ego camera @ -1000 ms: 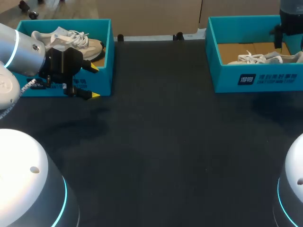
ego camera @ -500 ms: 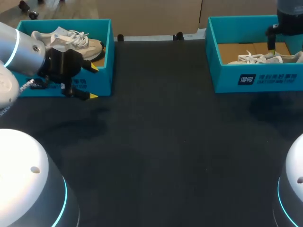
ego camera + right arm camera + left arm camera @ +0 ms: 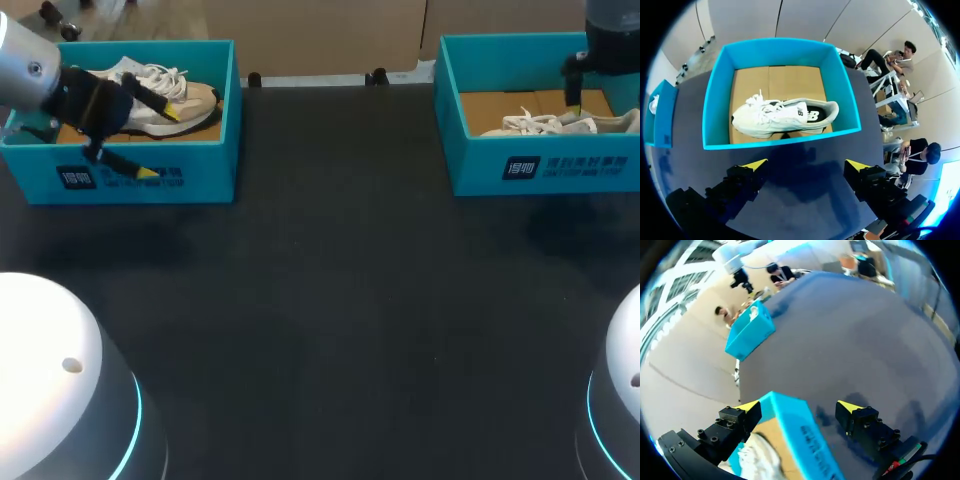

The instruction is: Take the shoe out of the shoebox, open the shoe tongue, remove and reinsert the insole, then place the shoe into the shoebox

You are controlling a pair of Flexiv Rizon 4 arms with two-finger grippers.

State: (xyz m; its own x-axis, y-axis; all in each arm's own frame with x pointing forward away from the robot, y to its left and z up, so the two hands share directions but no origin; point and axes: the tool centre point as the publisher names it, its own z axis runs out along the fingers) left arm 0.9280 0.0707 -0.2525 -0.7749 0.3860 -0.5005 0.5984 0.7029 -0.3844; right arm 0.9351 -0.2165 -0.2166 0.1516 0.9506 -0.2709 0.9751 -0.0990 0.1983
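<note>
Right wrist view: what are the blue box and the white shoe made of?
The shoebox looks like cardboard, with matte teal walls and a plain brown floor creased down the middle. The shoe seems to be soft fabric with cloth laces and a rubbery sole, though it is too small to be sure.

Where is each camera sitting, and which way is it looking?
Head view: above and behind the robot, looking down on the table; both arms show, the left arm at the left shoebox, the right arm by the right shoebox.
Left wrist view: on the left wrist, looking along its open jaws, which straddle the left shoebox's front wall.
Right wrist view: on the right wrist, looking down at the white shoe in the right shoebox; its open jaws show.
Shared: head and right wrist views both show that shoe.
</note>
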